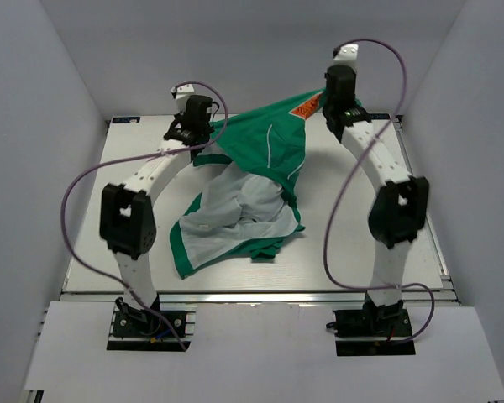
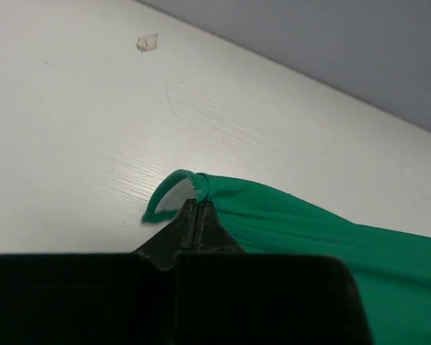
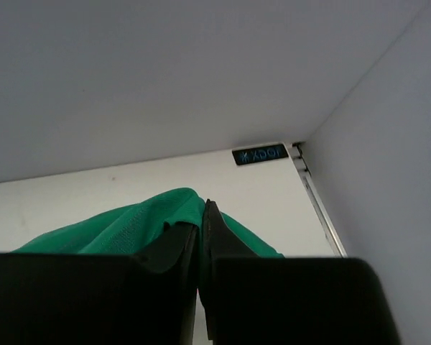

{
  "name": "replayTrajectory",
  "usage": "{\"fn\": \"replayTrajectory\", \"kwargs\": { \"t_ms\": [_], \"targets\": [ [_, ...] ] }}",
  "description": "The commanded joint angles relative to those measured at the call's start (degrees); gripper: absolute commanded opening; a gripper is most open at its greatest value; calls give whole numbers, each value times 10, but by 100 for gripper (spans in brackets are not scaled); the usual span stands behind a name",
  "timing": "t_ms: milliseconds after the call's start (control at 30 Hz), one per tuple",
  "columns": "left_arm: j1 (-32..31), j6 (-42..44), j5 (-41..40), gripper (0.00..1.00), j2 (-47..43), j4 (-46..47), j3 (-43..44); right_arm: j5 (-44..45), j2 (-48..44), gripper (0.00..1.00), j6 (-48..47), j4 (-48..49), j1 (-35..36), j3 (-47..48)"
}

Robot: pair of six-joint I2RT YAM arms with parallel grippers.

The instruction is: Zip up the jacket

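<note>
Pinching the jacket (image 1: 273,155), left end effector (image 2: 199,206) sits low, right end effector (image 3: 202,215) higher.

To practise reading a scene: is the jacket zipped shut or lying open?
Open. The jacket lies crumpled with its pale lining showing between spread green edges; the zipper itself is too small to see.
</note>
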Motion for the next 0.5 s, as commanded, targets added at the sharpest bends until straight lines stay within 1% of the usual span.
{"fn": "replayTrajectory", "kwargs": {
  "t_ms": [0, 33, 67, 100, 133, 167, 200, 233, 267, 300, 333, 367, 400, 433, 467],
  "targets": [
    [21, -10, -72, 0, 55, -114, 93, 30, 131, 8, -48, -5, -22, 158],
    [21, -10, -59, 0, 67, -127, 131, -4, 157, 36, -25, -89, -21, 211],
    [21, -7, -56, 0, 75, -141, 139, -25, 189, 53, -10, -126, -19, 284],
    [21, -3, -50, 7, 77, -139, 139, -67, 189, 87, 4, -153, -18, 294],
    [21, 3, -34, 37, 71, -134, 134, -87, 179, 89, 36, -171, -18, 282],
    [21, 14, -25, 59, 65, -123, 119, -115, 134, 89, 45, -186, -17, 212],
    [21, 19, -13, 75, 47, -119, 109, -167, 102, 89, 68, -184, -17, 161],
    [21, 21, -4, 86, 37, -115, 99, -190, 69, 89, 106, -176, -17, 105],
    [21, 26, 12, 98, 28, -109, 87, -214, 1, 89, 129, -169, -17, 50],
    [21, 28, 18, 98, 17, -109, 69, -259, -34, 89, 148, -161, -17, -54],
    [21, 27, 24, 98, 0, -113, 62, -280, -65, 89, 169, -158, -17, -102],
    [21, 25, 33, 98, -7, -125, 54, -305, -124, 89, 206, -155, -17, -150],
    [21, 22, 35, 98, -14, -133, 39, -354, -151, 89, 223, -149, -17, -236],
    [21, 19, 36, 98, -27, -141, 31, -372, -173, 89, 239, -148, -17, -274],
    [21, 8, 37, 98, -33, -156, 20, -398, -210, 89, 278, -149, -15, -308]
  ]
}}
